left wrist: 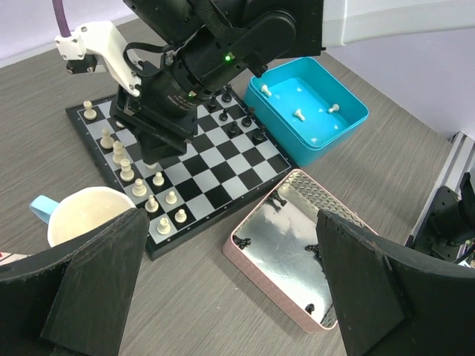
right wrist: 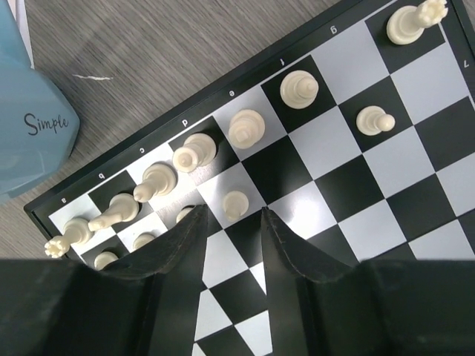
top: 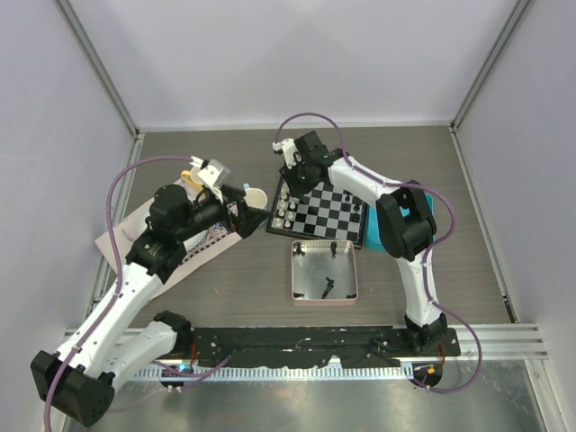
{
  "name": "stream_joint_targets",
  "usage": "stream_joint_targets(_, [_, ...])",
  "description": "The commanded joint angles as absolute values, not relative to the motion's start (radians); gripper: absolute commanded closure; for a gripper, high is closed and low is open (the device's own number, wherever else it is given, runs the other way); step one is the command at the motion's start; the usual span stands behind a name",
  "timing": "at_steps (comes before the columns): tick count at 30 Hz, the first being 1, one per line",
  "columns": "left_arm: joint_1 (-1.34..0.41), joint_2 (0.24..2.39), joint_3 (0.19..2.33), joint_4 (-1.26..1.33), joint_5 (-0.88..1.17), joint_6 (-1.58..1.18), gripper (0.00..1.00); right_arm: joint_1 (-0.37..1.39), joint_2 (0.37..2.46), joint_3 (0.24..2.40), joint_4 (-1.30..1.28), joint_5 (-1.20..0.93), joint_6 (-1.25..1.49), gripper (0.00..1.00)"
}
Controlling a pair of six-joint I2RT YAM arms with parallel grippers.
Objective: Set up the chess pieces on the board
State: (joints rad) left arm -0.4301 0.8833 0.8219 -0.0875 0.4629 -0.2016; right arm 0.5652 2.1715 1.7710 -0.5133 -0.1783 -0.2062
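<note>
Board [top: 324,220]: one, checked black and silver, on the grey desk [top: 243,288].
Chess pieces [right wrist: 245,127]: we count seven off-white along the board's lettered edge, at least four smaller on the next row; black ones opposite are partly hidden, uncounted.
Right tool [right wrist: 234,222]: over the white rows, fingers a narrow gap apart, gripping nothing; one pawn [right wrist: 235,204] sits in line with that gap.
Left tool [left wrist: 230,297]: spread wide, empty, near the board's corner.
Trays: pink tray [left wrist: 267,293] holds a few black pieces; blue tray [left wrist: 338,137] at least three off-white.
Cups [left wrist: 74,215]: two, one just beside the board's border.
Room: thin bare strip between board and pink tray; wide bare desk behind the board.
</note>
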Motion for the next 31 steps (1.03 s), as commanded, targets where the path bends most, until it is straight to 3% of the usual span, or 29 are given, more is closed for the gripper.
stream_joint_targets(1, [-0.431, 0.865, 0.865, -0.094, 0.427, -0.224, 0.0, 0.542, 2.03, 1.801, -0.526, -0.155, -0.219, 0.58])
stream_joint_targets(7, [-0.365, 0.995, 1.017, -0.25, 0.308, -0.293, 0.01, 0.428, 1.804, 1.72, -0.543, -0.161, -0.271, 0.46])
stream_joint_targets(10, [-0.266, 1.061, 1.1, -0.304, 0.321, -0.334, 0.0, 0.347, 1.698, 1.7, -0.567, -0.175, -0.256, 0.23])
stream_joint_targets(11, [-0.237, 1.069, 1.11, -0.302, 0.346, -0.366, 0.0, 0.327, 1.675, 1.7, -0.577, -0.181, -0.256, 0.1])
stream_joint_targets(15, [-0.121, 1.078, 1.158, -0.32, 0.351, -0.399, 0.01, 0.23, 1.501, 1.612, -0.516, -0.143, -0.175, 0.08])
stream_joint_targets(21, [-0.092, 1.02, 1.177, -0.359, 0.327, -0.362, 0.0, 0.218, 1.378, 1.545, -0.471, 0.129, -0.032, 0.05])
stream_joint_targets(31, [-0.094, 0.931, 1.157, -0.397, 0.325, -0.336, 0.0, 0.213, 1.281, 1.508, -0.451, 0.132, -0.037, 0.05])
